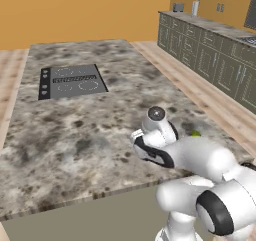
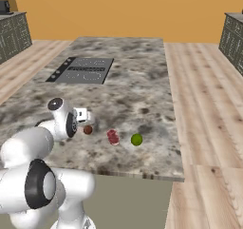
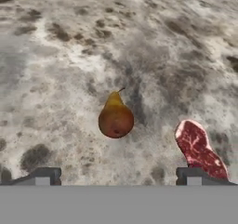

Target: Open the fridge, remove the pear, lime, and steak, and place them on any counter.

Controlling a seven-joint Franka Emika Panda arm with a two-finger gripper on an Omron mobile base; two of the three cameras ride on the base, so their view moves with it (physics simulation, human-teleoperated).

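On the mottled stone island counter (image 2: 137, 95), near its front edge, lie three things in a row. The brown-yellow pear (image 2: 88, 129) is on the left, the red streaked steak (image 2: 113, 137) in the middle and the green lime (image 2: 136, 139) on the right. My gripper (image 2: 83, 115) hovers just above the pear, open and holding nothing. In the hand view the pear (image 3: 115, 118) rests on the stone between and beyond the widely spread fingertips of the gripper (image 3: 117, 177), clear of both. The steak (image 3: 200, 149) lies beside the right fingertip. The lime (image 1: 196, 133) peeks out behind my arm. The fridge is out of view.
A black cooktop (image 1: 72, 81) is set into the island's far half. Olive-green cabinets (image 1: 210, 55) with a wall counter run along the right. Wooden floor (image 2: 209, 128) surrounds the island. The island's front edge (image 2: 142, 175) is close below the three items.
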